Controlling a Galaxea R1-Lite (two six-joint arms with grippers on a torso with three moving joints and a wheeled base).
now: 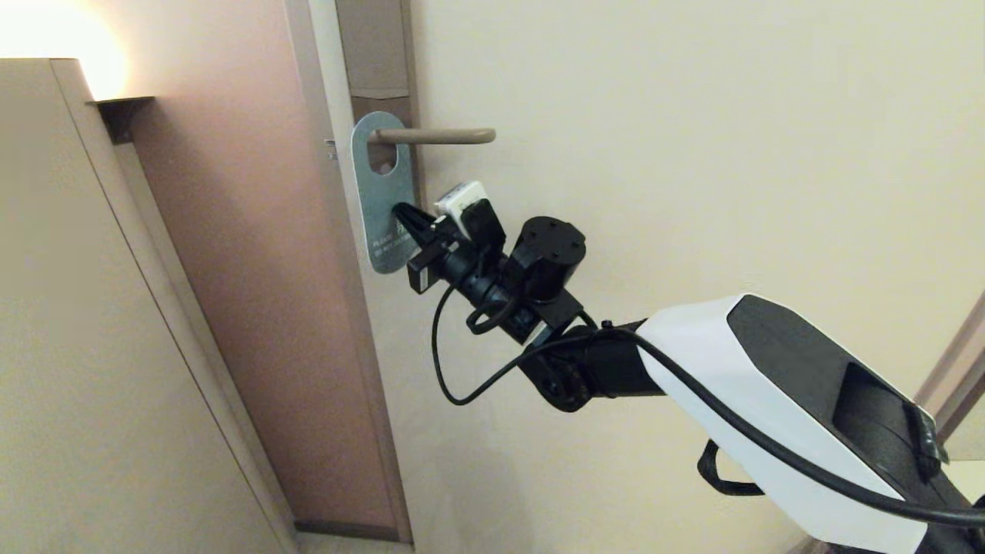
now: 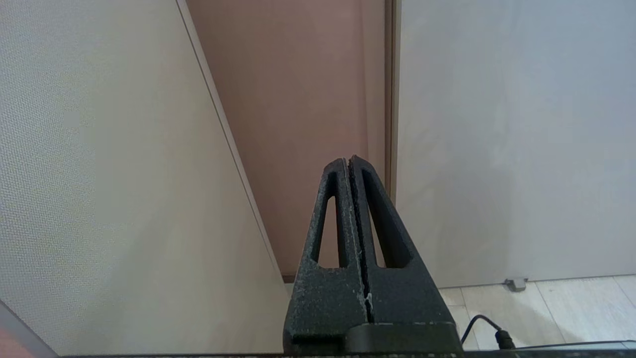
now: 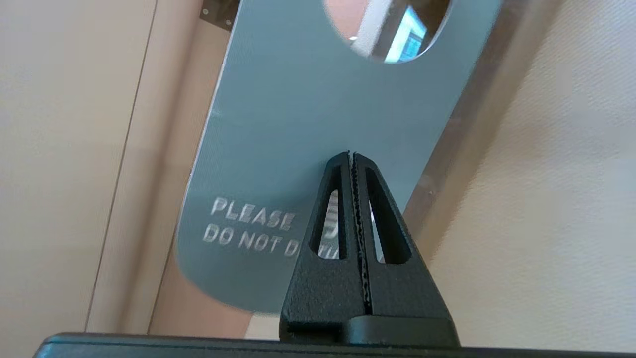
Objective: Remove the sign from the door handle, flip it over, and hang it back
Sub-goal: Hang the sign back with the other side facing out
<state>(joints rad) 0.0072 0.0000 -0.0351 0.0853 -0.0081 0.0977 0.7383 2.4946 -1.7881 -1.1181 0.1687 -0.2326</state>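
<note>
On the door handle [image 1: 435, 136] the sign [image 1: 382, 192] hung teal side out, long axis vertical. Just before its lower half, the right gripper [image 1: 402, 213] held its fingers pressed together, empty.

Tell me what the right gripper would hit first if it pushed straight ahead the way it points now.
Most likely the sign: the shut right gripper aims at its teal face, just above the lettering. How near it already is, I cannot tell.
</note>
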